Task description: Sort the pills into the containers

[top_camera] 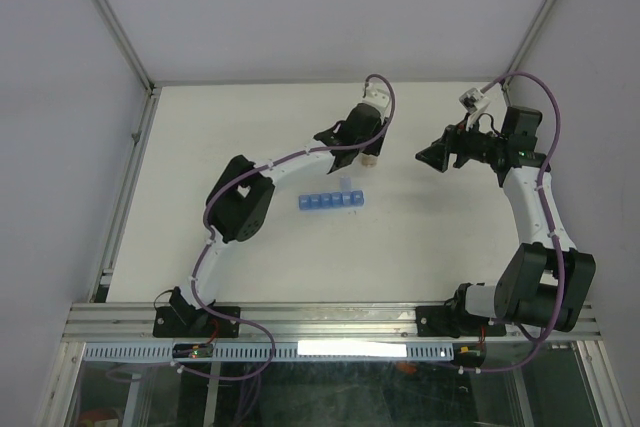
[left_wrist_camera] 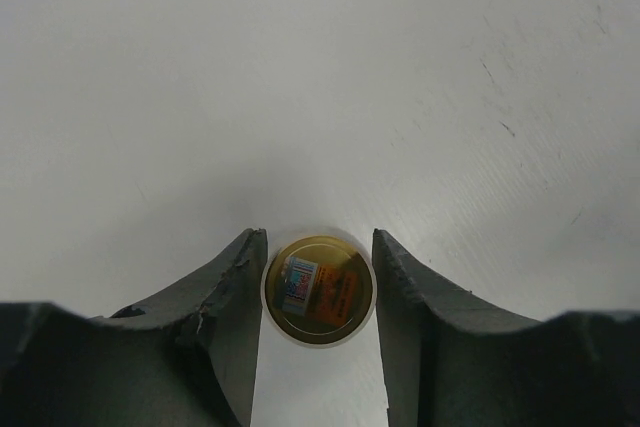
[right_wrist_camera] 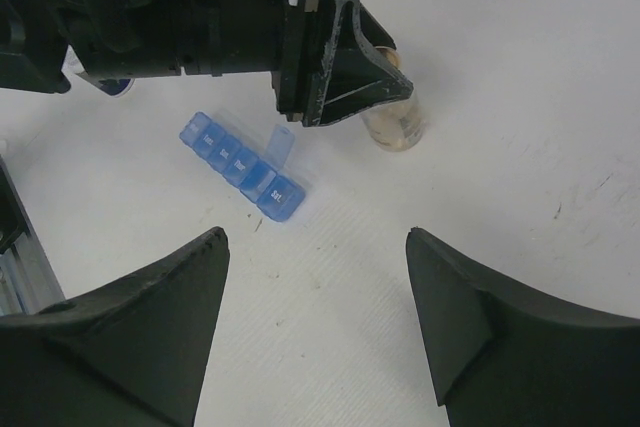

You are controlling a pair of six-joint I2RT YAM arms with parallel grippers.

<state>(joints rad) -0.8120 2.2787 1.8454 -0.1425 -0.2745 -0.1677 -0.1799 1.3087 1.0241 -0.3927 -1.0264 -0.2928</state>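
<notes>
The containers point(top_camera: 331, 201) are a translucent blue strip of small square compartments in a row near the table's middle. In the right wrist view the containers point(right_wrist_camera: 243, 167) have one lid standing up. Just behind the strip stands a small clear bottle point(top_camera: 369, 159) with orange-tan contents; no single pills can be made out. My left gripper point(left_wrist_camera: 318, 247) reaches in at a slant to the bottle point(left_wrist_camera: 318, 289), and its fingers press the rim on both sides. My right gripper point(top_camera: 428, 157) hovers open to the right, and the right gripper point(right_wrist_camera: 316, 239) holds nothing. The bottle point(right_wrist_camera: 397, 125) is partly hidden by the left fingers.
The left arm's black wrist point(right_wrist_camera: 200, 22) fills the upper left of the right wrist view. Metal frame rails point(top_camera: 128, 162) run along the table's left edge and back corners. White walls stand behind the table.
</notes>
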